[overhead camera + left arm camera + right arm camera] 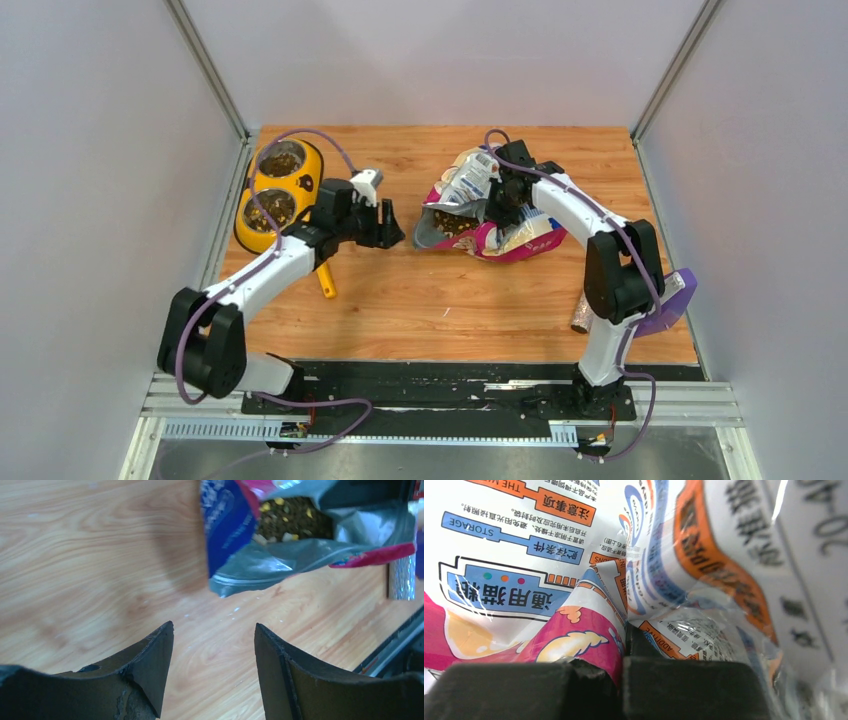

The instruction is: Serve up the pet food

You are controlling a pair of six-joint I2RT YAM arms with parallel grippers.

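So, nearest the bases, a speckled tube (583,315) is lying beside the right arm, and a yellow handle (326,283) is poking out from under the left arm. Might be a scoop, can't tell. Further in, the left gripper (214,626) is hovering over bare wood with its jaws wide apart, holding nothing and pointing at the mouth of the cat food bag (465,185). The right gripper (624,655) is pinching a fold of that bag tight, mid-table, with kibble (295,517) showing in the opening. At the far left, the yellow double bowl (244,218) is sitting with brown pellets in both cups. I'm guessing it's the topping-up stage. Next, the left probably needs to grab the bag's free edge so both can tip it bowlward without spilling.
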